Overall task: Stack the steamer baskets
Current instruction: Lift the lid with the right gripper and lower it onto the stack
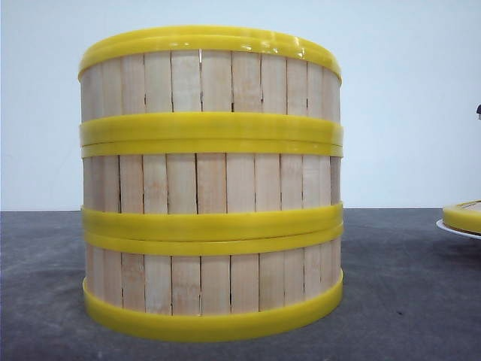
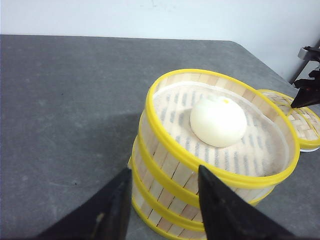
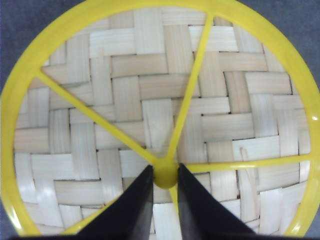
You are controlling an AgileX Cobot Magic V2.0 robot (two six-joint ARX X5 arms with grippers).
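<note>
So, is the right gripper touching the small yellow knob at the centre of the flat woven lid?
Touching. The right wrist view shows the right gripper closed against both sides of the yellow knob, no gap visible.

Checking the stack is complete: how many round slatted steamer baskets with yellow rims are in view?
3, all in one stack on the grey table: bottom basket, middle basket, and top basket, which holds a white bun. None seems hidden.

Hidden in the front view by the steamer baskets (image 1: 211, 184): the bun, the left gripper. Cropped at the right edge: the lid (image 1: 463, 216), the plate (image 1: 455, 229), only slivers showing. From the right wrist, lid rim cut off on all 4 sides; knob (image 3: 165, 174) half-covered by fingers (image 3: 137, 207).
</note>
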